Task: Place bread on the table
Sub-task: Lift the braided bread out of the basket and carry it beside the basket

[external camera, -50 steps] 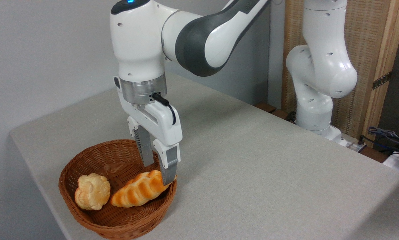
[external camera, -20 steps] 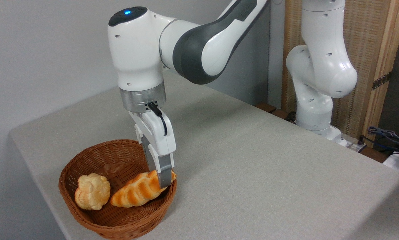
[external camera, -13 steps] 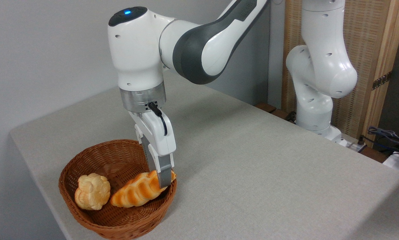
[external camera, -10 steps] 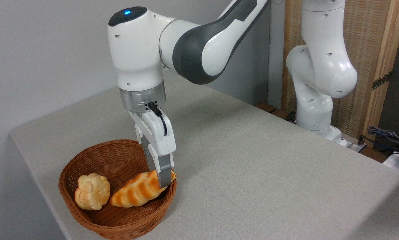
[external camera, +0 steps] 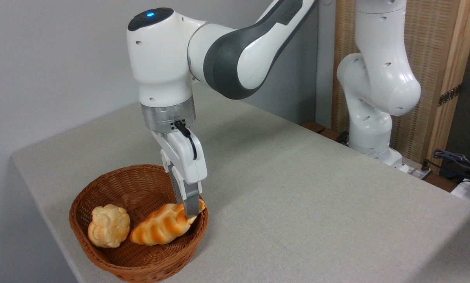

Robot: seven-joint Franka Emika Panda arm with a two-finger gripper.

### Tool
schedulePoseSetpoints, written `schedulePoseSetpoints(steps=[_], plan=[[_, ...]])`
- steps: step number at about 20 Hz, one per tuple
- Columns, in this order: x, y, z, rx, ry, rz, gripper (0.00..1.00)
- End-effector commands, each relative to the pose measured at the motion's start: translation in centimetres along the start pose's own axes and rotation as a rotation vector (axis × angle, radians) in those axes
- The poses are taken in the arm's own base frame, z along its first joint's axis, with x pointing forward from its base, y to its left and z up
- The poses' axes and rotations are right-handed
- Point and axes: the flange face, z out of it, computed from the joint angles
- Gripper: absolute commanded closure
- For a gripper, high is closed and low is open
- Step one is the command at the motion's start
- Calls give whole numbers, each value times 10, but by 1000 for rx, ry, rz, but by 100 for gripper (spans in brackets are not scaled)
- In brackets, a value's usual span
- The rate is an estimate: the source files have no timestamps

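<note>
Since 2.5 s ago: gripper (external camera: 190, 212) turned edge-on, clenched on bread (external camera: 165, 225) at its right tip. Bread: inside basket (external camera: 101, 259), right of bun (external camera: 108, 225). Risk: end-grip lets loaf pivot, slip, or snag the basket rim short of desk (external camera: 298, 204).

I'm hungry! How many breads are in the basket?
2. The braided bread lies on the right side of the basket, under the gripper; the round bun sits on the left.

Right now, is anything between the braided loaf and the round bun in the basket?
No: in the camera view the bread and bun lie side by side in the basket, nearly touching.
</note>
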Motion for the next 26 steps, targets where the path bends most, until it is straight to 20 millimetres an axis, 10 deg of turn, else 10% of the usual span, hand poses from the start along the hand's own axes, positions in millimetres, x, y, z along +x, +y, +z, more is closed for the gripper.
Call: schedulePoseSetpoints(steps=[1, 26], plan=[[-2, -3, -11, 22, 25, 1, 72], [-57, 38, -142, -72, 80, -94, 67]])
